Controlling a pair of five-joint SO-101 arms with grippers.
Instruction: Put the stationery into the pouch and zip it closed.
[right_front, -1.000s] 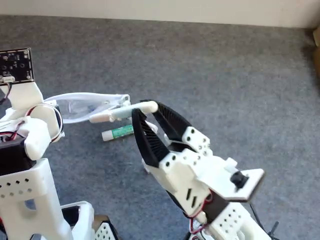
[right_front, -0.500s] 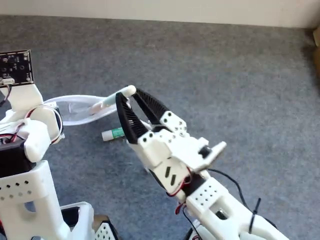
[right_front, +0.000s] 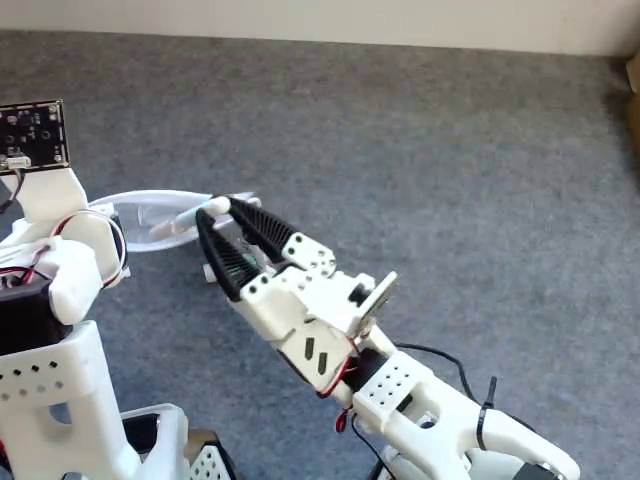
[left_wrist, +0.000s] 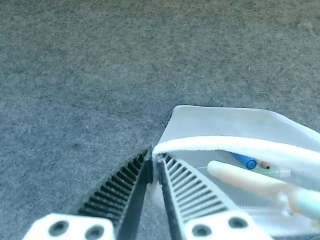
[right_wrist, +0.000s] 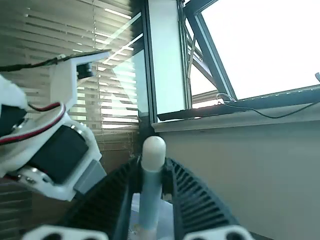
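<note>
- The left gripper (left_wrist: 154, 159) is pinching the white rim of the pouch (left_wrist: 235, 125). Its two ribbed black fingers are pressing together on the fabric and holding that end of the mouth open.
- The pouch, clear with a white edge, is being held up over the grey carpeted surface (right_front: 450, 150) just beside the left arm (right_front: 60, 270). Its mouth is gaping toward the right gripper (right_front: 218, 210).
- The right gripper is gripping a pen (right_front: 185, 222) near its rounded white cap, with both fingers closing snugly on the barrel and nothing else in its grasp.
- The pen is slanting into the pouch mouth, and in the left wrist view its cream-coloured far end is already lying inside the opening.
- A blue-tipped pen (left_wrist: 246, 161) is resting deeper inside the pouch, just beside the cream end.
- In the right wrist view, the capped end is standing up between the fingers, with window blinds (right_wrist: 60, 30) showing behind it.
</note>
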